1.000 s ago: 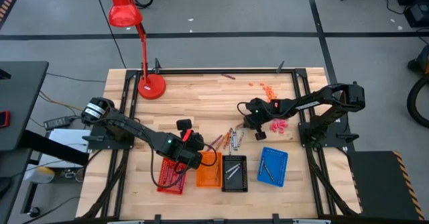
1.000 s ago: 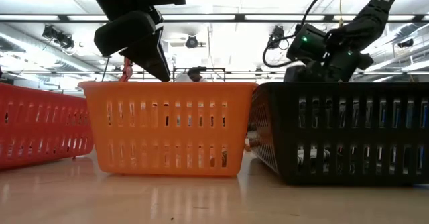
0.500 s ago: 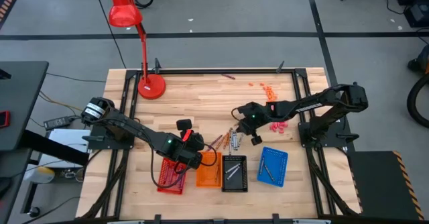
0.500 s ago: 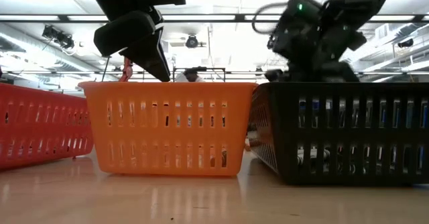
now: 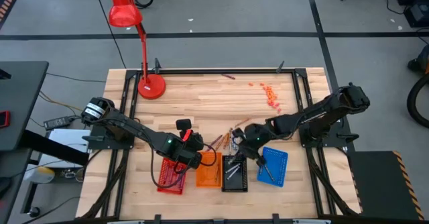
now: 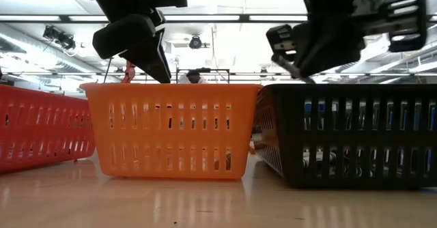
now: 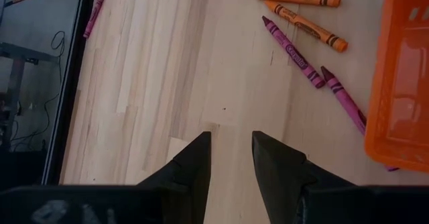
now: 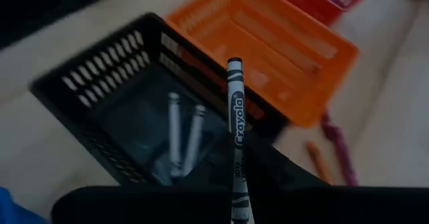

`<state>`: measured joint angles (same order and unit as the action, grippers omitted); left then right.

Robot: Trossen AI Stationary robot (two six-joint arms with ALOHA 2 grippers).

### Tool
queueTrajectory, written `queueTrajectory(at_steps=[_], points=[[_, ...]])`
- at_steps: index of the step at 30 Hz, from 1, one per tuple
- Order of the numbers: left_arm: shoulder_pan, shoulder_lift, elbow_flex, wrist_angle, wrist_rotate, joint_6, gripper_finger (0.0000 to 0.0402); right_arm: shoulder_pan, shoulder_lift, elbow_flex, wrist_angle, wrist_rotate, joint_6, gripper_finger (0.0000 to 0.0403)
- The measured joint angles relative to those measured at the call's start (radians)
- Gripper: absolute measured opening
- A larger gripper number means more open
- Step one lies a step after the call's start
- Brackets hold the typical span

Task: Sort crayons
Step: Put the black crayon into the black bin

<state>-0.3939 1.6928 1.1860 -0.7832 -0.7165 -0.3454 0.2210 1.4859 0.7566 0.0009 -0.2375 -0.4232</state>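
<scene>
The right gripper [image 8: 236,184] fingers pinch a thin grey-white paper-wrapped crayon [image 8: 235,110] above the black mesh plastic tray [image 8: 100,96]. The left gripper [image 7: 231,153] fingers stand apart, holding nothing, beside the orange mesh plastic tray [image 7: 402,83].

The brand name "Crayola" is printed lengthwise in black on the grey-white crayon [image 8: 236,123] held upright in the right wrist view. Dark label marks can be made out on the orange crayons [image 7: 305,24] and the purple crayon [image 7: 293,51] in the left wrist view, and the name "Crayola" can be read among them.
</scene>
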Motion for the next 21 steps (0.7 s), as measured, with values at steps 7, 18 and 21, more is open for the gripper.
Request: queueTrajectory(at_steps=[7,18,21], points=[[0.0,0.0,0.0,0.006,0.0,0.0,0.0121,0.077,0.001,-0.033,0.088,0.0,0.027,0.0029],[0.0,0.0,0.0,0.007,0.0,-0.007,0.0121,0.107,0.001,-0.089,0.27,0.0,0.123,0.0031],[-0.003,0.0,0.0,0.007,0.0,-0.01,0.0121,0.107,0.001,-0.099,0.266,0.0,0.125,0.0045]])
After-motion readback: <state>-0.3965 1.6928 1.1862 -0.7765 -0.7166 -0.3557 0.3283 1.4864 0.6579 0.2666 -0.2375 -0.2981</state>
